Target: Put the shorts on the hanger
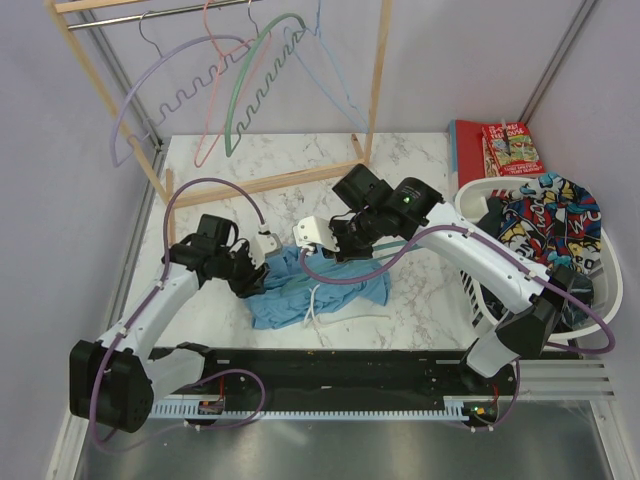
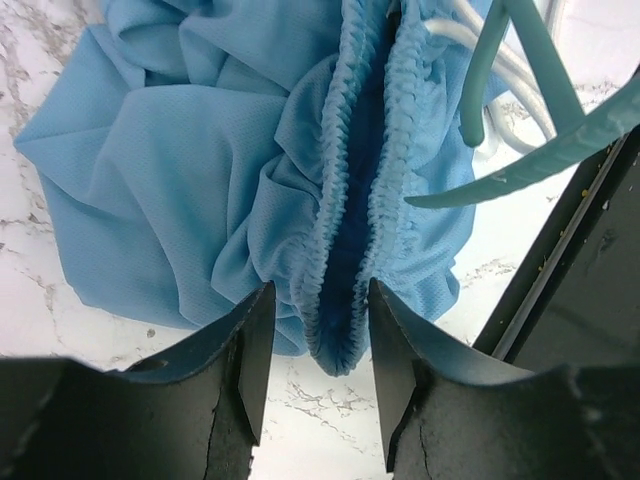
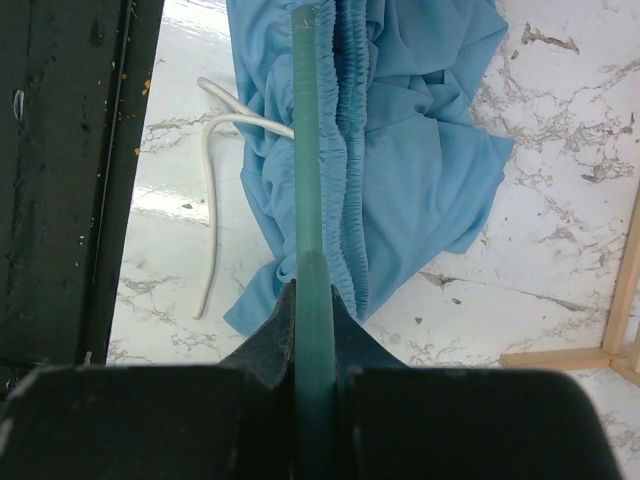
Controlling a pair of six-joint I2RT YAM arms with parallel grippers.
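The sky-blue shorts (image 1: 310, 290) lie bunched on the marble table between my two grippers, with the white drawstring (image 1: 335, 315) trailing toward the near edge. My right gripper (image 3: 314, 300) is shut on an arm of the teal hanger (image 3: 308, 150), which runs over the shorts' elastic waist (image 3: 350, 150). In the left wrist view the hanger (image 2: 530, 165) crosses the upper right. My left gripper (image 2: 320, 340) is open, with the folded end of the elastic waist (image 2: 350, 250) between its fingers; the fabric touches neither finger. In the top view the left gripper (image 1: 255, 275) is at the shorts' left edge and the right gripper (image 1: 340, 245) is at their far edge.
A wooden rack (image 1: 270, 183) at the back left holds a lilac hanger (image 1: 160, 85), a green wavy hanger (image 1: 255, 80) and thin pink and pale blue ones. A white basket (image 1: 470, 195) of cartoon-print clothes (image 1: 545, 215) stands at the right, books (image 1: 505, 150) behind it. A black strip (image 1: 350, 365) lines the near edge.
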